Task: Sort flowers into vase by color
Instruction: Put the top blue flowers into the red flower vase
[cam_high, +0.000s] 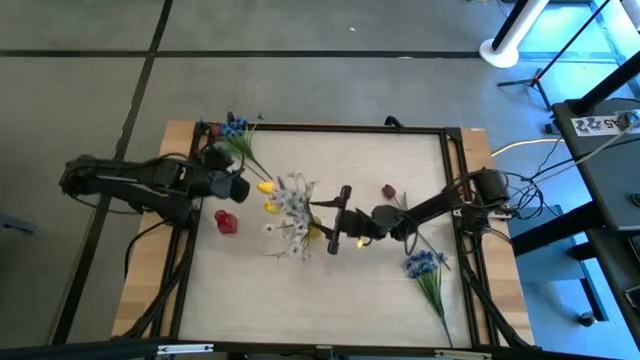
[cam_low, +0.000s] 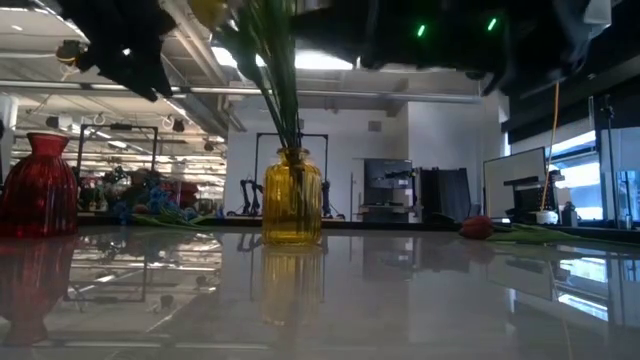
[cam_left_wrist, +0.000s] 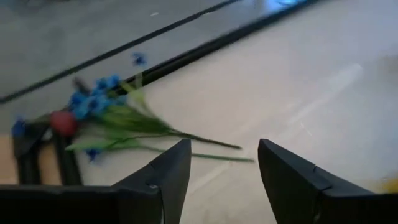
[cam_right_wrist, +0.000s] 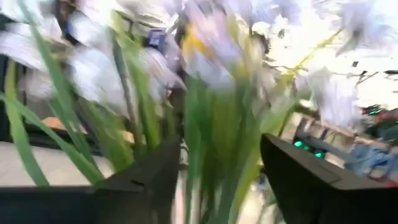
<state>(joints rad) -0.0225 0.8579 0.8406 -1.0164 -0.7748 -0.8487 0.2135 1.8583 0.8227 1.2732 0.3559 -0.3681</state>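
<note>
Hovering our open, empty right end effector (cam_high: 335, 212) this close to the yellow vase (cam_low: 292, 208), we could easily tip it.

amber vase (cam_low: 292, 207) | red vase (cam_low: 38, 186) | blue blooms (cam_high: 424, 263) | yel tulips (cam_high: 266, 187) | white sprigs (cam_high: 295, 205)

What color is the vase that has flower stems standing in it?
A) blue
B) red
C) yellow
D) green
C: in the low view the green stems stand in the yellow vase, while the red vase at the side holds nothing that shows.
</note>
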